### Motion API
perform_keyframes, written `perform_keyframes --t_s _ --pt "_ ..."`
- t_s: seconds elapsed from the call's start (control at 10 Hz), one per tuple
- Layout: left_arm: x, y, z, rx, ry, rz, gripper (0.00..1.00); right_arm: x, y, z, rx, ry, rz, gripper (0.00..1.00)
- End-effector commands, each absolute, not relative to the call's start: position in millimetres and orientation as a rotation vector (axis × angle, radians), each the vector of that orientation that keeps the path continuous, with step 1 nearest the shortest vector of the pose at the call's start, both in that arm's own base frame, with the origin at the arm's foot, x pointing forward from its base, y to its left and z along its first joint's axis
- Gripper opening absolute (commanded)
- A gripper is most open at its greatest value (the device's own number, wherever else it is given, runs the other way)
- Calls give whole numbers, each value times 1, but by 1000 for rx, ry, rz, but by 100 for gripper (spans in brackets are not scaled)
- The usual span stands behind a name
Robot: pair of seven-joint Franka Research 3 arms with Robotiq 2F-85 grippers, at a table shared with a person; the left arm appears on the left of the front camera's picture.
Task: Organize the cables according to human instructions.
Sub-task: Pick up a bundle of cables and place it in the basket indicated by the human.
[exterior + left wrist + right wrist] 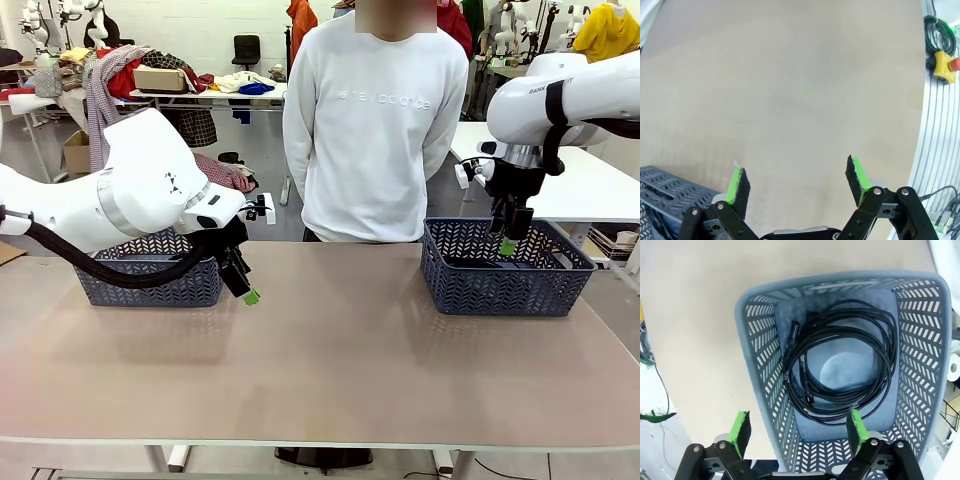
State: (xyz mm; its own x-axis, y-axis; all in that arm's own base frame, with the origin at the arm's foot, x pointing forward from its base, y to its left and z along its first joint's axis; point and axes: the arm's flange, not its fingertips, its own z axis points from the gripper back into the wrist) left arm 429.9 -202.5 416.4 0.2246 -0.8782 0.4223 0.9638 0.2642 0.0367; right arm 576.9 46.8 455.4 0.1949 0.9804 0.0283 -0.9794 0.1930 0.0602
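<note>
Black cables (840,371) lie as loose overlapping coils on the floor of the right grey basket (757,390), with a plug end near its left wall. My right gripper (798,427) hangs open right above that basket, its green pads (740,426) wide apart and empty. From the front, the right gripper (507,245) sits just over the basket's (500,285) rim. Above bare tabletop, my left gripper (797,180) is open and empty. It hovers beside the left basket's (150,285) right end, where its green fingertip (252,296) shows.
A person in a white sweatshirt (375,120) stands at the table's far side between the two baskets. The brown tabletop (330,370) stretches wide between and in front of the baskets. A yellow stop button (945,65) sits beyond the table edge.
</note>
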Motion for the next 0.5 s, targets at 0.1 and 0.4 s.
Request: perform_keyframes --t_s 0.1,0.4 --pt "431 -199 418 -252 -391 -1303 100 585 37 457 95 12 1354 100" --pt "431 -199 418 -252 -391 -1303 100 577 46 455 71 20 1373 100"
